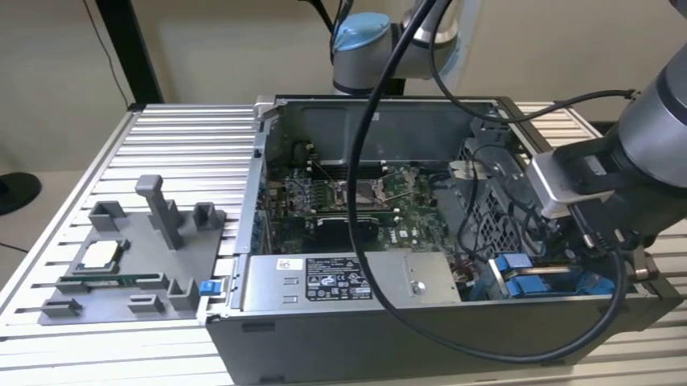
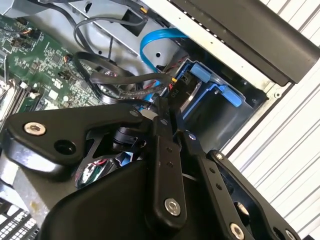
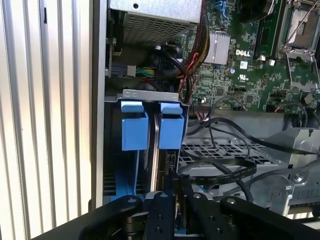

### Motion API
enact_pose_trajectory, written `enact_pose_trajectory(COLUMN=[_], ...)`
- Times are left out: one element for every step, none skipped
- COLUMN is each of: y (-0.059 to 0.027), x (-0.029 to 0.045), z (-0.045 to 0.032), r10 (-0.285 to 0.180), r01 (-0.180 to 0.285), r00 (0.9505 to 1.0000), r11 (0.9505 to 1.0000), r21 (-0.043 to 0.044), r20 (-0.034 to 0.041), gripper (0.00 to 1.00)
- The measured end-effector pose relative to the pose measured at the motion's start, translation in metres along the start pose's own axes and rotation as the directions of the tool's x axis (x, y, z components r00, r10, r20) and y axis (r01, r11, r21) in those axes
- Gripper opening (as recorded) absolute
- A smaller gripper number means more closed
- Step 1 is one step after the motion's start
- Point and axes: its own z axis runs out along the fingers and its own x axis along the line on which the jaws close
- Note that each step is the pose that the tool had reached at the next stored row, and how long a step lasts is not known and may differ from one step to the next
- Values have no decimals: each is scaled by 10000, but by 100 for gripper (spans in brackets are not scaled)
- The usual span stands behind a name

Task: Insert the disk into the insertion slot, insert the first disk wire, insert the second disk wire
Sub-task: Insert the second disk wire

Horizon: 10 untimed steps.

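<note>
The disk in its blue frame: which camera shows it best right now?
The first wrist view: the disk stands edge-on in its slot between two blue frame tabs, just beyond the gripper. The second wrist view shows its blue frame just beyond the fingertips. The exterior view shows blue pieces low in the case, beside the arm.

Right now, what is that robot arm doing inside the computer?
The robot arm's gripper is reaching down into the open computer case, right at the corner where the disk sits in its blue frame. The disk looks already pushed into its slot. The fingers look closed on a thin black wire by the disk's end, near a blue cable. The silver power-supply box sits beside it.
</note>
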Motion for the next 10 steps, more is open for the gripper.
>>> enact_pose_trajectory(y=[1, 2, 2, 3, 3, 4, 4, 5, 5, 6], x=[1, 2, 3, 4, 5, 6, 6, 7, 8, 8], z=[5, 9, 12, 16, 19, 22, 25, 28, 31, 33], r10=[0, 0, 0, 0, 3, 6, 8, 10, 12, 13], r01=[0, 0, 0, 0, -3, -6, -8, -10, -12, -13], r00=[10000, 10000, 10000, 10000, 10000, 10000, 10000, 10000, 10000, 10000], r11=[10000, 10000, 10000, 10000, 10000, 10000, 10000, 10000, 10000, 10000], r21=[2, 4, 6, 7, 8, 9, 9, 11, 12, 13], r20=[1, 0, 0, 0, 0, -2, -2, -2, -2, -4], gripper=[0, 0, 0, 0, 0, 0, 0, 0, 0, 0])
